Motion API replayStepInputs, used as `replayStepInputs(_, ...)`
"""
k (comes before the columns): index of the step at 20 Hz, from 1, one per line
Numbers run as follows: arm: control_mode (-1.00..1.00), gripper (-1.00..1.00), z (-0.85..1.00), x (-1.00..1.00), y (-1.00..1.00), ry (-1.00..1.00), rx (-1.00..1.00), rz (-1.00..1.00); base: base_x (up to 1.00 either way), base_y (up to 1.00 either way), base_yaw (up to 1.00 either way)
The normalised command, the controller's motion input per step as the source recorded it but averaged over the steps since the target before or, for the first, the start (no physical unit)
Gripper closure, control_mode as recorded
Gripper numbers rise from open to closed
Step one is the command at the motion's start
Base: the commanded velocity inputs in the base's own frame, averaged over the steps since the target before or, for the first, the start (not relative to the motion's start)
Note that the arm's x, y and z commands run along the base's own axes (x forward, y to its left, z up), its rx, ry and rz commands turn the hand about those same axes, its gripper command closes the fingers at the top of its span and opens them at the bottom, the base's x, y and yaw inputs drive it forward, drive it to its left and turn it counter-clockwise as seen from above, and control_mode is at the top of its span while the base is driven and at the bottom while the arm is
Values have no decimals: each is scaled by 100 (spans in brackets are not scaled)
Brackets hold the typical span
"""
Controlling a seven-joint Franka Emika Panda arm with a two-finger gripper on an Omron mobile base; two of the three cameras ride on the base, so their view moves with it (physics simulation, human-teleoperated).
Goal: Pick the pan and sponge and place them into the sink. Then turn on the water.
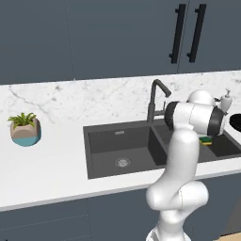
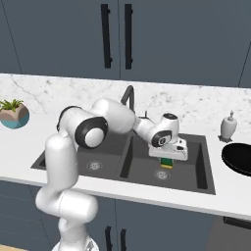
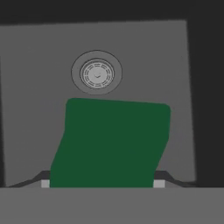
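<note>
My gripper [image 2: 167,158] is shut on the sponge [image 2: 167,163], a small yellow block with a dark green top, and holds it low over the right basin of the dark grey sink [image 2: 206,172]. In the hand view the green top [image 3: 111,144] lies between my fingertips [image 3: 45,183], below the round drain [image 3: 96,73]. From the left base the sponge [image 1: 205,140] peeks out under my forearm. The black pan [image 2: 239,158] rests on the counter right of the sink, also at the right edge [image 1: 236,121]. No water shows at the faucet [image 2: 128,96].
The tall dark faucet [image 1: 155,100] stands behind the divider, close to my arm. A white soap dispenser [image 2: 228,127] sits by the pan. A potted plant [image 1: 24,128] stands on the counter far left. Dark cabinets hang above the marble backsplash.
</note>
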Motion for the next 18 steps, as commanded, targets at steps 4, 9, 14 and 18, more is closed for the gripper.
replayStepInputs(4, -100, 100, -45, 19, -18, 0, 0, 0, 0, 0, 0)
replayStepInputs(9, -100, 100, -49, 16, -17, 0, 0, 0, 0, 0, 0)
replayStepInputs(14, -100, 100, -53, 10, -2, 0, -1, 0, 0, 0, 0)
replayStepInputs(18, -100, 100, -47, 3, 0, 0, 0, 0, 0, 0, 0)
